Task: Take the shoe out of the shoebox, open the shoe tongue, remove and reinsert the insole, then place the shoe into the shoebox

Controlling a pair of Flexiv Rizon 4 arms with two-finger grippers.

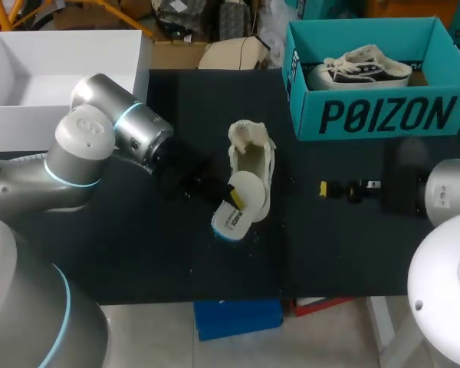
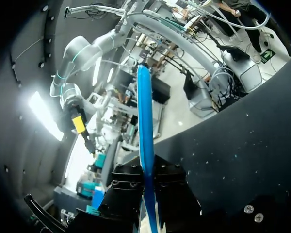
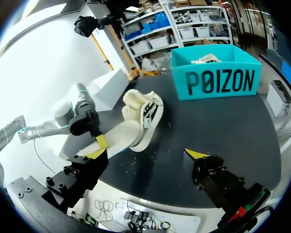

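The left gripper (image 1: 231,197) pinches the insole (image 1: 234,218), which is fully out of the shoe (image 1: 254,157). The shoe lies on the table (image 1: 345,253), near the shoebox (image 1: 368,115). The right gripper (image 3: 148,151) is spread wide and holds nothing. I think the left one should guide the insole back in slowly and straight, so the shoe does not slide.

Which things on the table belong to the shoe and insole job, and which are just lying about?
Job: shoe; insole, held in the left hand; shoebox.
Lying about: second shoe inside the shoebox; white box.
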